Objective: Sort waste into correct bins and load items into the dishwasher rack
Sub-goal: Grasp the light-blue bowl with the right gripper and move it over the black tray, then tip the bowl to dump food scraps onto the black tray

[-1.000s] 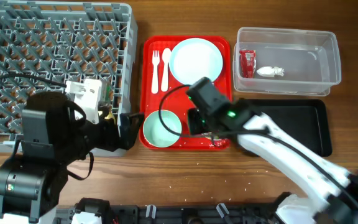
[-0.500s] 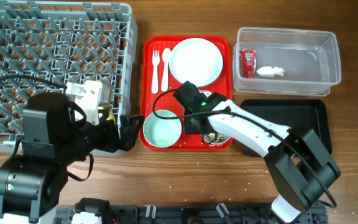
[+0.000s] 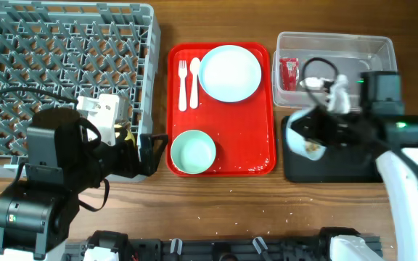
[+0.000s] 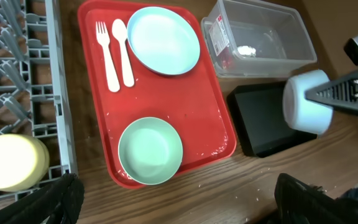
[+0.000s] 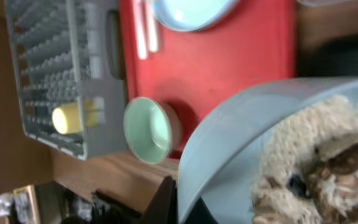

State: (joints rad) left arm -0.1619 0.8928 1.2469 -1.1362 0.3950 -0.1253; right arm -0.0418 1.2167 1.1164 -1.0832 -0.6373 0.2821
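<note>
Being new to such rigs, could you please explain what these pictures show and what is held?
Two robot arms work at a table, each ending in a two-finger gripper. One picture looks down from above; two come from wrist cameras. On the table: a grey pegged plastic rack with a small yellow cup in it, a flat red tray carrying a pale round plate, a white plastic fork, spoon and mint-green bowl, a clear plastic tub holding a small red sachet and crumpled white napkin, and a black tray. The right gripper holds a light-blue bowl of beige crumbly scraps above the black tray. The left gripper is open, empty.
</note>
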